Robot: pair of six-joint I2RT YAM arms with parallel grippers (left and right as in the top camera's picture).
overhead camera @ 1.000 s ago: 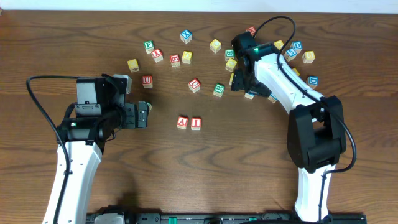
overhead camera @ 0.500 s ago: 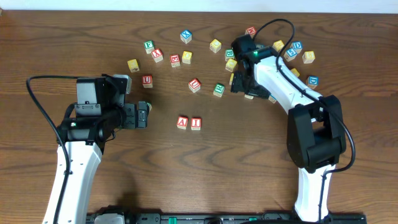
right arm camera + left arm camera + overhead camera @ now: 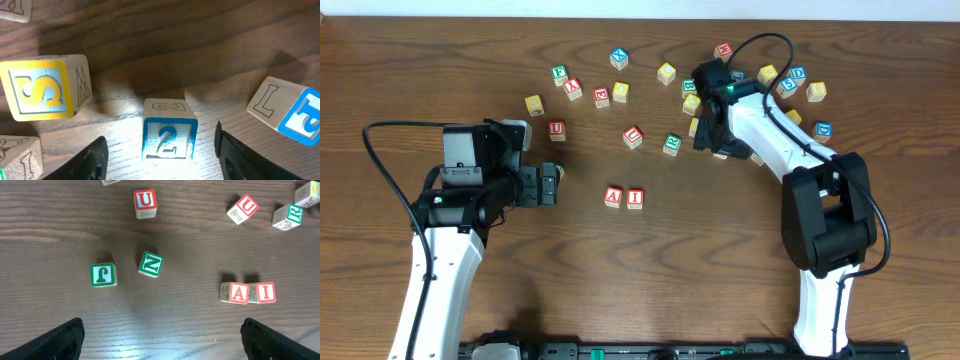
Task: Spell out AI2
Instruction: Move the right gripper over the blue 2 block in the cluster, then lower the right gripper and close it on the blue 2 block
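Observation:
The blue-faced "2" cube (image 3: 169, 137) lies on the table between the fingers of my right gripper (image 3: 160, 150). That gripper is open, with a gap on each side of the cube. In the overhead view the right gripper (image 3: 712, 135) covers the cube. The red "A" cube (image 3: 613, 196) and the red "I" cube (image 3: 635, 197) sit side by side at mid-table, and they also show at the right of the left wrist view, "A" (image 3: 238, 293) close to "I" (image 3: 265, 292). My left gripper (image 3: 558, 183) is open and holds nothing, left of that pair.
A yellow "S" cube (image 3: 42, 90) stands close on the left of the "2", and a blue cube with an "L" side (image 3: 290, 112) on the right. Green "J" (image 3: 103, 274), green "N" (image 3: 150, 264) and red "U" (image 3: 145, 201) cubes lie ahead of the left gripper. Several more cubes are scattered along the back.
The right wrist has lowered slightly over the cluster of cubes. The left arm and the "A" and "I" cubes have not moved.

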